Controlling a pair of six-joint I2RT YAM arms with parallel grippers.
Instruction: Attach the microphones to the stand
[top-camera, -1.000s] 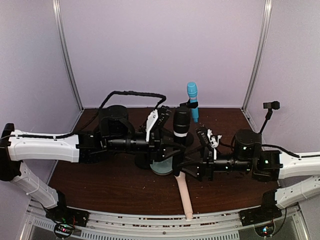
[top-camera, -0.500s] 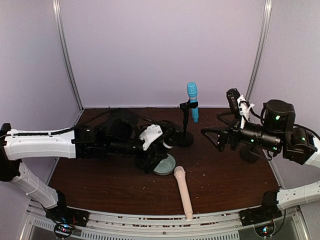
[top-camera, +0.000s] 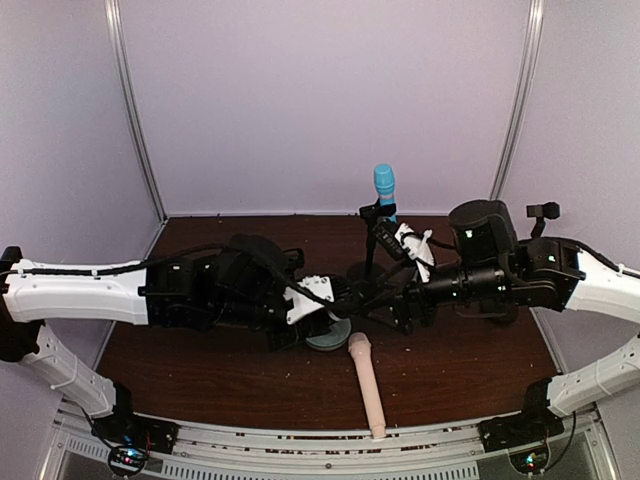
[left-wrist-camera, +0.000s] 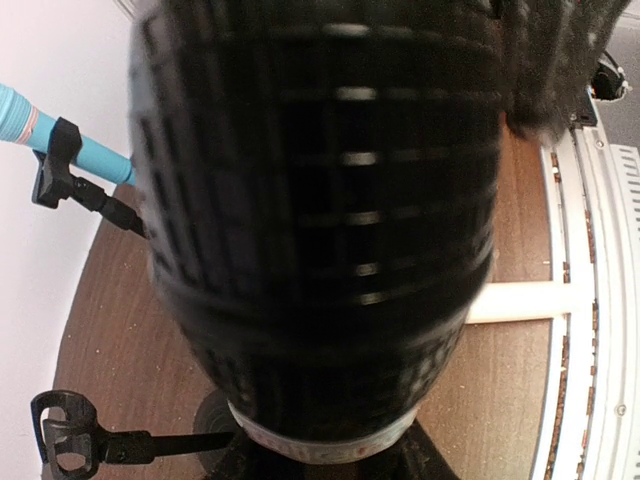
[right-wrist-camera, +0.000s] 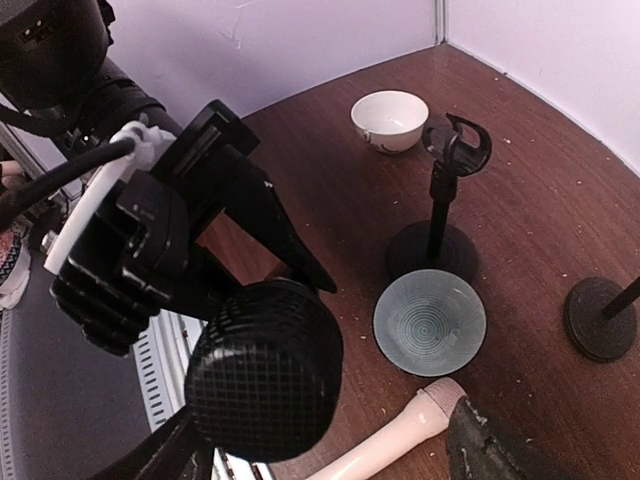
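I see left tool (right-wrist-camera: 288, 268) clamped on black microphone (right-wrist-camera: 265, 372), its head just beside my right tool (top-camera: 392, 308), which is spread wide, holding nothing. Light blue microphone (top-camera: 384, 200) clipped in stand (top-camera: 372, 246); pink-beige microphone (top-camera: 367, 385) flat on table (top-camera: 470, 360), near edge.

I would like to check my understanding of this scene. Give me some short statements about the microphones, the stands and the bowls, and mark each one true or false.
1. The light blue microphone sits in the clip of a stand. True.
2. The pink-beige microphone stands upright in a stand. False: it lies flat on the table.
3. The left claw holds the black microphone. True.
4. The white bowl is stacked inside the grey-blue bowl. False: they sit apart on the table.
5. The stand next to the grey-blue bowl has an empty clip. True.
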